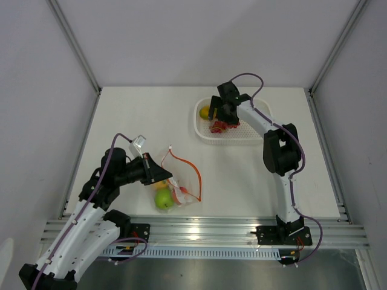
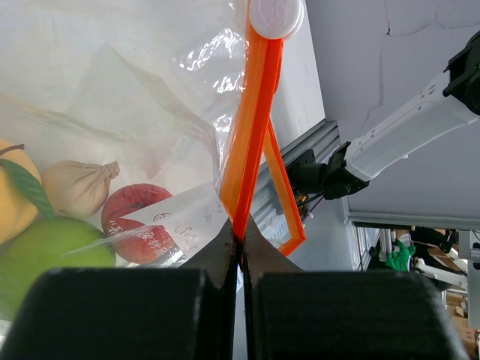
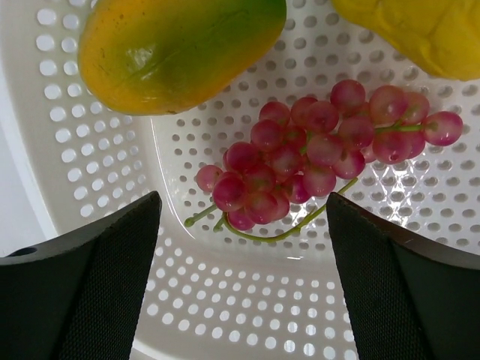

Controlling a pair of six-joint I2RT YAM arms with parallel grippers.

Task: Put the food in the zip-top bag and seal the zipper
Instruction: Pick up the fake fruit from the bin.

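Right wrist view: right gripper [image 3: 241, 206] spread wide, empty, over a dark red grape bunch [image 3: 315, 150] in a white perforated basket [image 3: 247, 315]. An orange-green mango [image 3: 180, 52] and a yellow piece [image 3: 420, 34] are cropped at top. Left wrist view, bottom centre: left gripper [image 2: 240, 244] pinches the red-orange zipper strip [image 2: 251, 150] of a clear crinkly bag [image 2: 112, 90].

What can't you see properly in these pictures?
- Top view: the grape bunch is partly covered by the right gripper.
- Left wrist view: the green apple is cut off by the left edge and by the left gripper.
- Right wrist view: the yellow fruit runs off the top edge.
- Left wrist view: the print on the zip-top bag is too blurry to read.
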